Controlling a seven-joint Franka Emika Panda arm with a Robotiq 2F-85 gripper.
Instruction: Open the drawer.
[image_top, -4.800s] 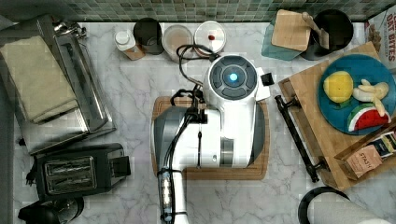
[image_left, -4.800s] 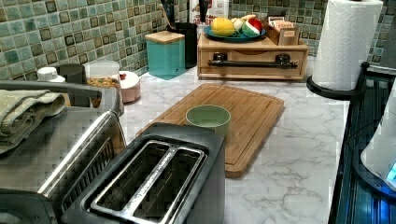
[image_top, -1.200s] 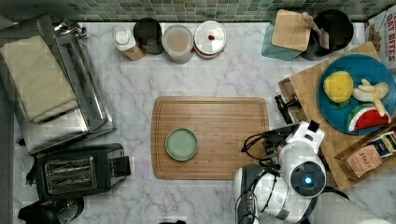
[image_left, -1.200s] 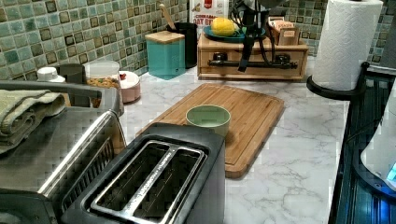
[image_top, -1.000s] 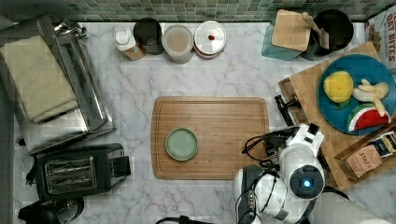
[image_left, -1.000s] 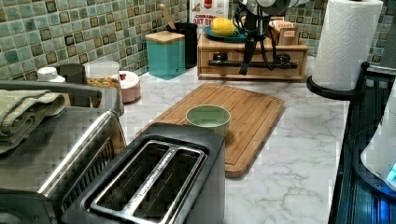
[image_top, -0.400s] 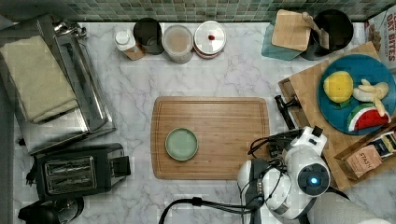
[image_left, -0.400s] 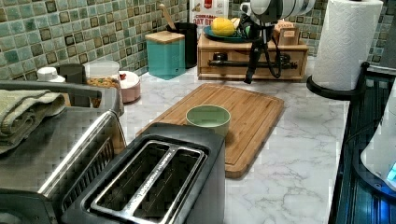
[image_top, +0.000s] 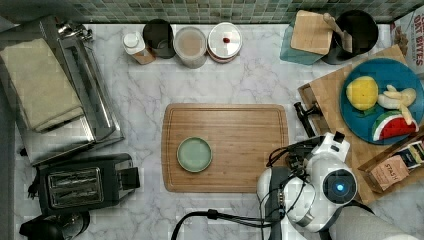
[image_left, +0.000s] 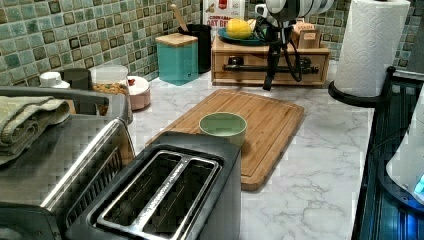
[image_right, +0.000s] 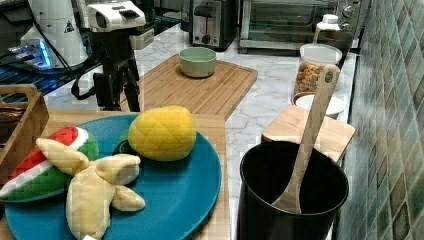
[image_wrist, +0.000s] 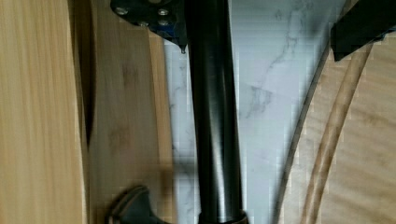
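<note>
The drawer (image_left: 245, 76) sits in a low wooden stand at the top view's right, and its front looks flush with the frame. Its long black bar handle (image_top: 306, 121) (image_left: 245, 66) runs straight through the wrist view (image_wrist: 215, 116). My gripper (image_right: 118, 102) (image_left: 272, 85) hangs in front of the drawer, open, over the handle. In the wrist view one finger (image_wrist: 144, 14) lies on the drawer side of the bar and the other finger (image_wrist: 364, 23) stands well off on the counter side. The white wrist (image_top: 330, 185) hides the fingers from above.
A wooden cutting board (image_top: 225, 147) with a green bowl (image_top: 194, 154) lies beside the stand. A blue plate (image_top: 385, 120) of toy fruit rests on the stand's top. A paper towel roll (image_left: 375, 45), toaster (image_top: 82, 185), toaster oven (image_top: 60, 100) and jars (image_top: 190, 45) line the counter.
The arm left the cutting board and came to the drawer's front. Over the last second the gripper shifted slightly along the handle; the drawer has not visibly moved.
</note>
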